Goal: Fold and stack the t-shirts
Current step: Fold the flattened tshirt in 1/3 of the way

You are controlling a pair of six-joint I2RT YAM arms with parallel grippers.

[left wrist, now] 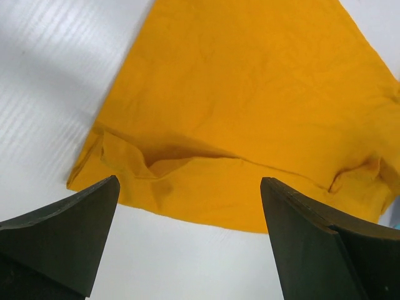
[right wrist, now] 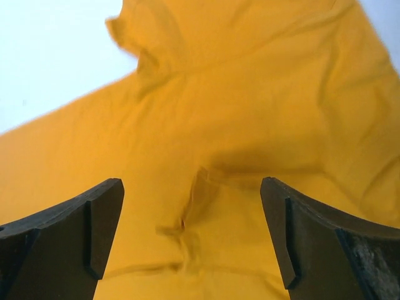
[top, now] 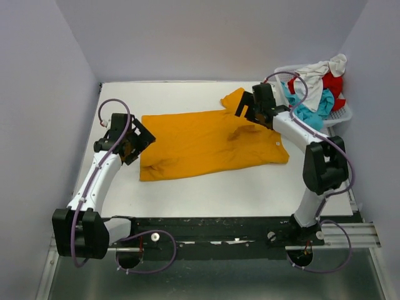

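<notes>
The left pincer [left wrist: 189,184] is standing spread wide, its two dark fingers [left wrist: 69,231] far apart and nothing between them; it is hovering over the left edge of the mustard-orange t-shirt [top: 206,140], where the cloth is making a small rumpled fold along the border. The right pincer [right wrist: 192,184] is also standing spread, holding nothing, and it is hanging above the right part of the same shirt, over a short pinched crease in the fabric. The mustard-orange t-shirt is lying mostly flat on the white worktop [top: 250,187], stretching between the two arms, with one sleeve pointing to the far right corner beside the right pincer. Further out, at the far right edge of the worktop, a white basket [top: 340,115] is holding the other shirts in a loose heap: the turquoise shirt [top: 309,112] is hanging over the near side, the red shirt [top: 334,81] is lying behind it, and the white shirt [top: 319,72] is lying on top.
</notes>
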